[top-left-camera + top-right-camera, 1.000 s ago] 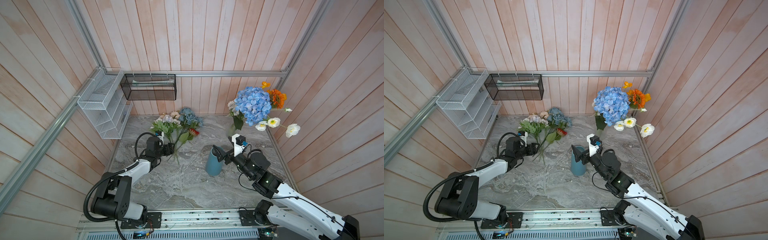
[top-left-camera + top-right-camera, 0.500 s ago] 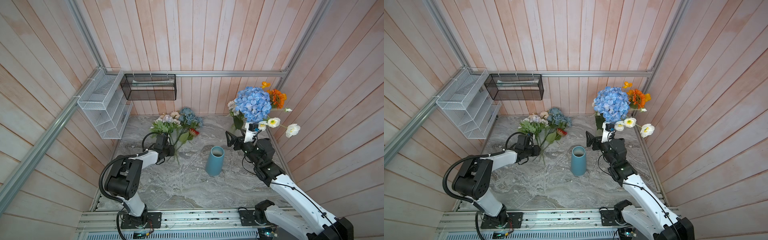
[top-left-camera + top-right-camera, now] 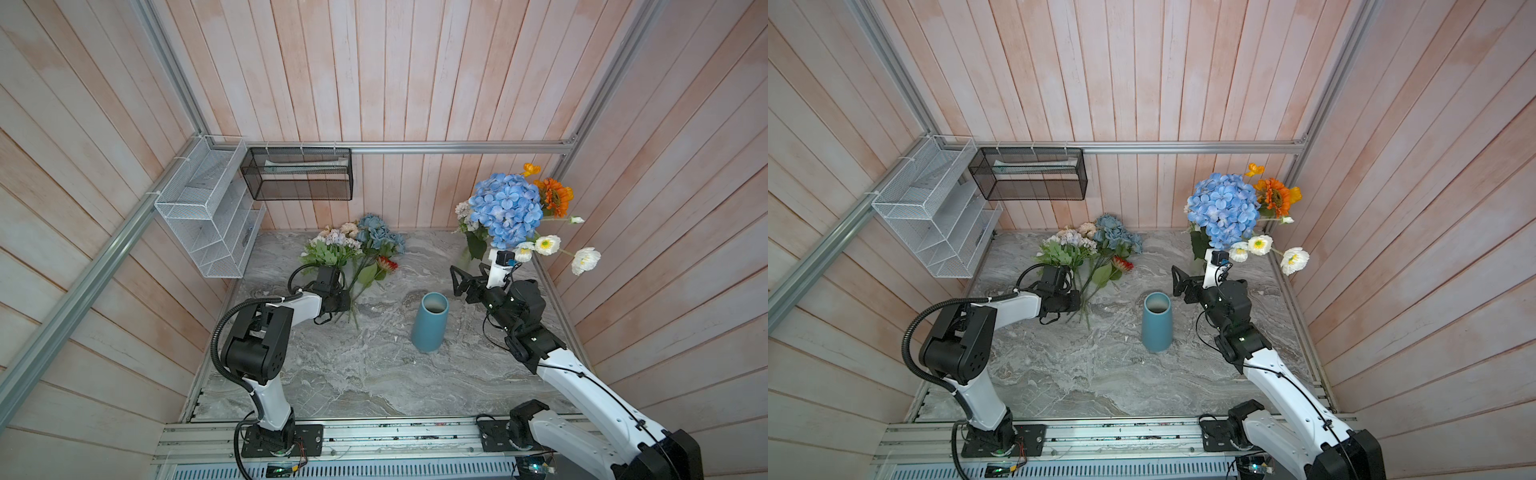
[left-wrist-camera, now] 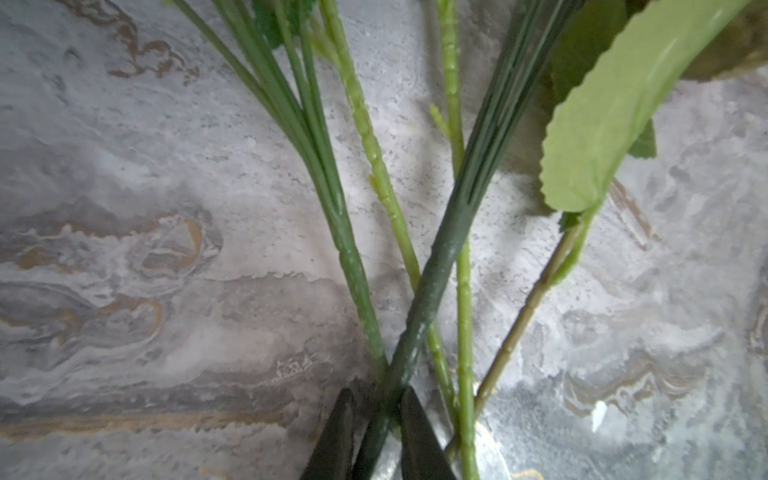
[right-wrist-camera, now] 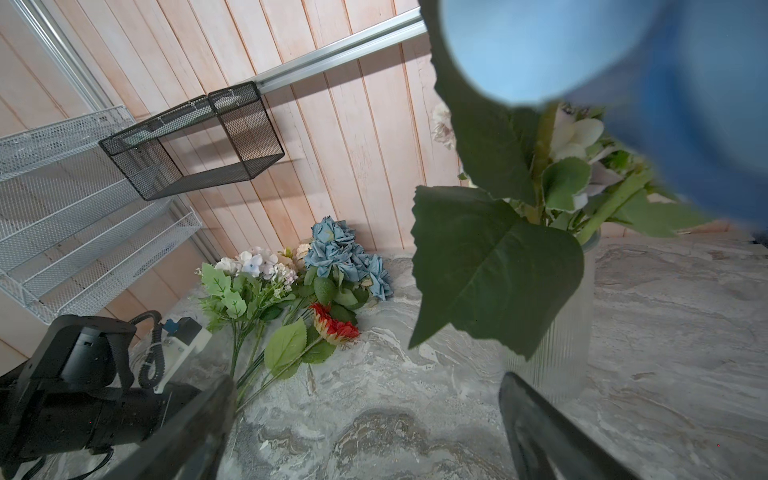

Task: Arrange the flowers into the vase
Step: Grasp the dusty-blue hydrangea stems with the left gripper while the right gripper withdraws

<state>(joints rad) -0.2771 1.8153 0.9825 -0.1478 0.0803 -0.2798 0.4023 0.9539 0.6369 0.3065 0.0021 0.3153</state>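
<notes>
No readable text, labels, numbers or signs

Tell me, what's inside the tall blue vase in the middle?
Nothing that I can see. In a top view the blue vase shows only its pale inner wall below the open rim, and no stem pokes out. The very bottom is hidden by the vase's own wall.
</notes>
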